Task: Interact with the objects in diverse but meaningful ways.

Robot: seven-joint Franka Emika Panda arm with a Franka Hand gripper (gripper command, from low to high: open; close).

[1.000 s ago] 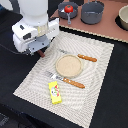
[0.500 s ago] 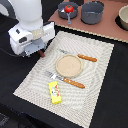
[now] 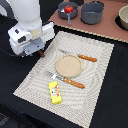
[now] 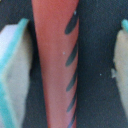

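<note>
A large beige woven placemat (image 3: 95, 75) is lying across the dark tabletop (image 3: 115, 105), and a brown board (image 3: 100, 27) is sitting along the far edge. The white robot arm (image 3: 27, 22) is hanging over the tabletop just left of the placemat in the exterior view.

On the board, a grey pot (image 3: 92, 11) is standing toward the right, its inside looking dark. Left of it, a smaller grey pot (image 3: 74, 12) is holding a red tomato-like ball (image 3: 68, 8). A pale bowl (image 3: 123, 17) is showing partly at the right edge.

In the middle of the placemat, a round tan plate (image 3: 68, 65) is sitting bare. A wooden-handled utensil (image 3: 81, 56) is lying just beyond it, and a wooden-handled fork (image 3: 66, 80) is lying just on its near side. Nearer still, a yellow rectangular packet with red print (image 3: 55, 92) is lying flat on the placemat, apart from the fork.

In the wrist view, the gripper (image 4: 70, 65) is spread wide, its pale, teal-edged fingers (image 4: 15, 75) standing apart on either side of a reddish tapered piece with dark slanted stripes (image 4: 52, 70); the fingers are not touching it.
</note>
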